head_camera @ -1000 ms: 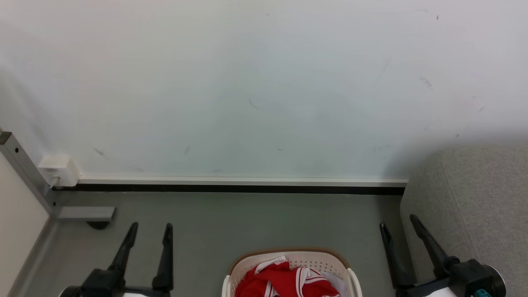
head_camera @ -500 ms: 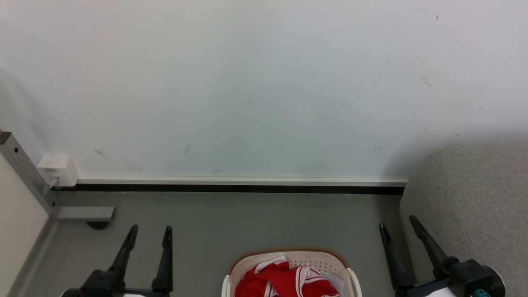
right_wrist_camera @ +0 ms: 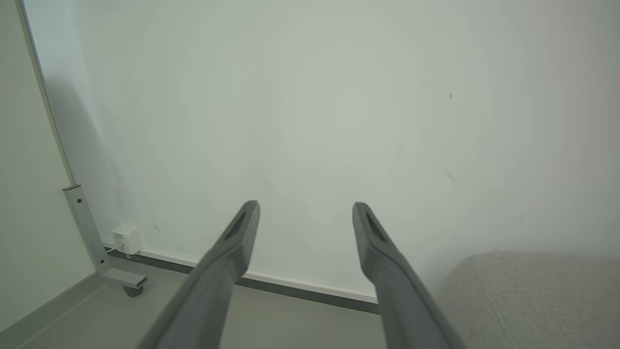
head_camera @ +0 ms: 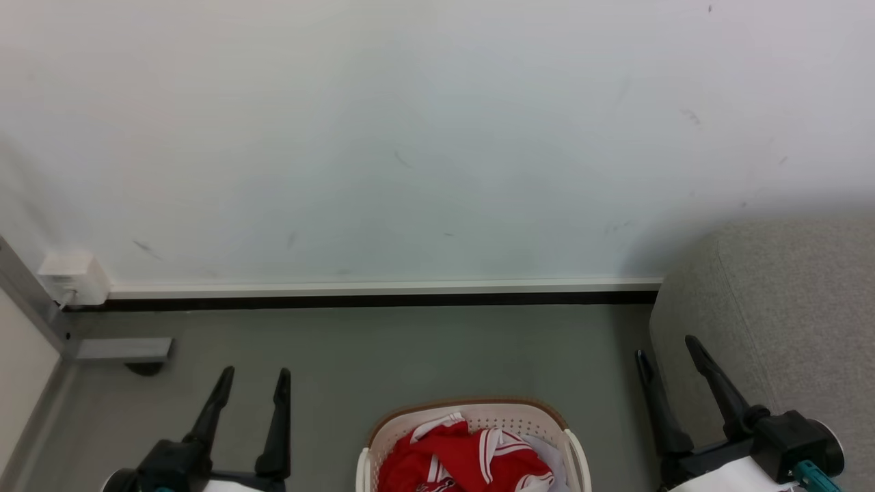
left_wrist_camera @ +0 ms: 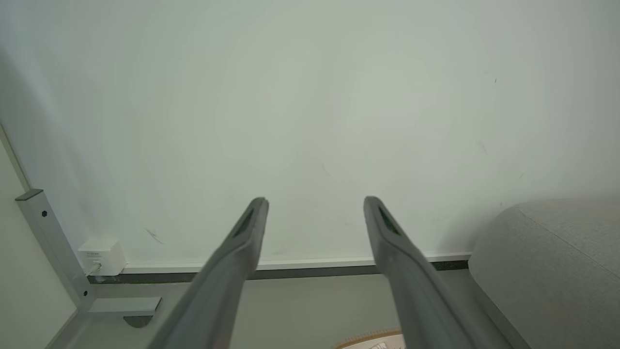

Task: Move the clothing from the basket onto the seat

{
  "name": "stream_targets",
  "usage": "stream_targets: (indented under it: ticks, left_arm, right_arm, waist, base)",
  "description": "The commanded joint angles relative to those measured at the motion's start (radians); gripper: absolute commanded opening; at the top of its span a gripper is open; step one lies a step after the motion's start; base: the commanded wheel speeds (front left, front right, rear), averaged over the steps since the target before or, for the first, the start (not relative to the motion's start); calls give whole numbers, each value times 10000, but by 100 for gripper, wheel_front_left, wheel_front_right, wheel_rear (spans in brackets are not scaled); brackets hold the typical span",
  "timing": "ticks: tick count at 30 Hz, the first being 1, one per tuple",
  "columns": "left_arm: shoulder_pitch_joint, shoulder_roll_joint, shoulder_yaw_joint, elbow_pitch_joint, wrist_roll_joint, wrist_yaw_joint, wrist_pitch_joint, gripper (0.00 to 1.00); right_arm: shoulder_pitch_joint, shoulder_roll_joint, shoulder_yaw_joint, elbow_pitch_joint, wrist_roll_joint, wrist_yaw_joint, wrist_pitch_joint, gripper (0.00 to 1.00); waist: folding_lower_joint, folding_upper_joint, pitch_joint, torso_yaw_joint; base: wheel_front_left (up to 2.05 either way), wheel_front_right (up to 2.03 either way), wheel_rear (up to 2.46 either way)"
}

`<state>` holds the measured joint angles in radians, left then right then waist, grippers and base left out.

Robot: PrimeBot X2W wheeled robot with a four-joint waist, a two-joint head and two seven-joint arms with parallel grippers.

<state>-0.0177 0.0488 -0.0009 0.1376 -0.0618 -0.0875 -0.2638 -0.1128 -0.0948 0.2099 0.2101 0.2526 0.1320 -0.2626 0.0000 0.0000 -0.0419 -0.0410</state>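
A plain room corner: pale wall, grey floor, soft even light.

The white wall [head_camera: 437, 137] takes up the upper part of the head view and carries a few faint dark scuffs. Along its foot runs a white skirting board [head_camera: 383, 288] with a black strip [head_camera: 369, 300] beneath it, meeting a smooth grey-green floor [head_camera: 410, 348]. At the left, a grey metal post [left_wrist_camera: 55, 247] rises beside a cream panel [head_camera: 17, 383]. A small white box [head_camera: 72, 279] sits on the wall just beside the post. A flat metal foot [head_camera: 123, 349] lies on the floor with a dark castor [head_camera: 143, 369] under it. At the right, the rounded end of a light-grey fabric sofa [head_camera: 786, 307] stands against the wall, which is softly shadowed there.
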Motion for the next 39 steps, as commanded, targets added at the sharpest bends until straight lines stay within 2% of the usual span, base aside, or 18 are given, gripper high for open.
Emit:
stream_targets:
  ticks: [1, 13, 23, 29, 39]
  left_arm:
    - [-81, 37, 23, 6, -13, -24, -12, 100]
    - [-630, 37, -115, 493, -77, -206, -10, 100]
    - [-1814, 149, -288, 1178, -82, -327, -12, 100]
    - [-2784, 221, -565, 2187, -72, -374, -10, 100]
    - [-4674, 276, -1153, 4766, 189, -406, -10, 100]
  right_arm:
    - [-178, -77, -60, -64, 141, -24, -34, 100]
    - [-865, -181, -259, -541, 394, -24, -20, 100]
    - [-1912, -153, -294, -1004, 865, -24, -17, 100]
    - [-2379, -255, -725, -1276, 658, -24, -17, 100]
    - [-2930, -134, -1154, -1767, 631, -24, -17, 100]
  waist:
    - [0, 0, 129, -103]
    - [0, 0, 1104, -975]
    - [0, 0, 2540, -1649]
    - [0, 0, 3341, -1788]
    - [0, 0, 4641, -2027]
  base:
    - [0, 0, 0]
    - [0, 0, 0]
    - [0, 0, 0]
    - [0, 0, 0]
    - [0, 0, 0]
